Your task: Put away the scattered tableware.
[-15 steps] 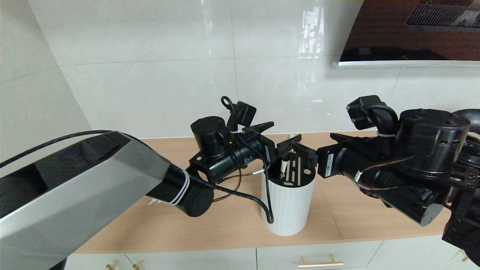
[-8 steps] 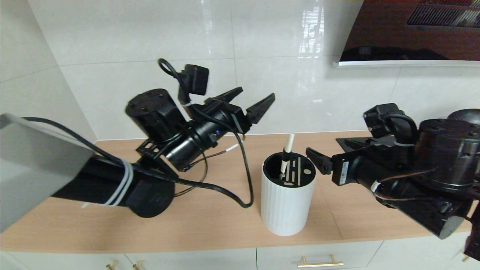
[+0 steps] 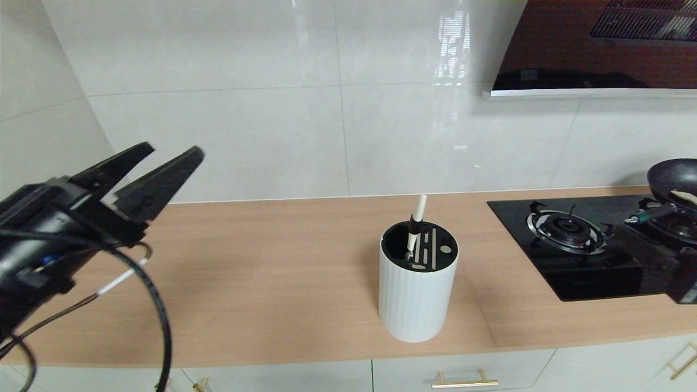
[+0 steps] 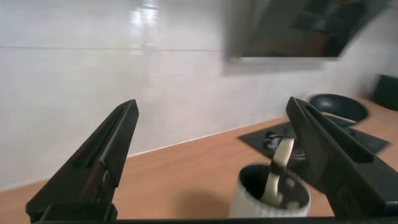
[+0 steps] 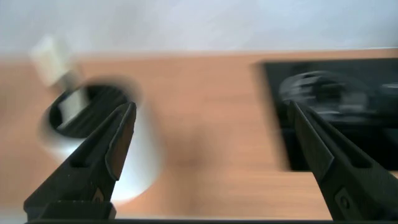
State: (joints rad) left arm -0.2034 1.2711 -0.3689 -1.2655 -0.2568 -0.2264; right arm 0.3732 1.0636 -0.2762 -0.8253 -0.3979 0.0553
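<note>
A white ribbed holder (image 3: 418, 296) with a black slotted top stands on the wooden counter (image 3: 283, 283). A utensil with a cream handle (image 3: 417, 215) leans in one of its openings. My left gripper (image 3: 174, 149) is open and holds nothing, well to the left of the holder and above the counter. In the left wrist view the holder (image 4: 270, 198) and the handle (image 4: 281, 163) lie between the spread fingers of the left gripper (image 4: 211, 106). My right gripper (image 5: 210, 109) is open too, with the holder (image 5: 93, 146) off to one side. One of its fingers (image 3: 648, 253) shows over the stove.
A black gas stove (image 3: 566, 239) is set into the counter at the right, with a dark pan (image 3: 672, 182) on its far burner. A tiled wall runs behind, a range hood (image 3: 593, 49) hangs at upper right, and drawers with gold handles (image 3: 463, 381) sit below.
Both arms have drawn back from the holder, the left one far to the left and the right one to the right. The utensil stays standing in the holder.
</note>
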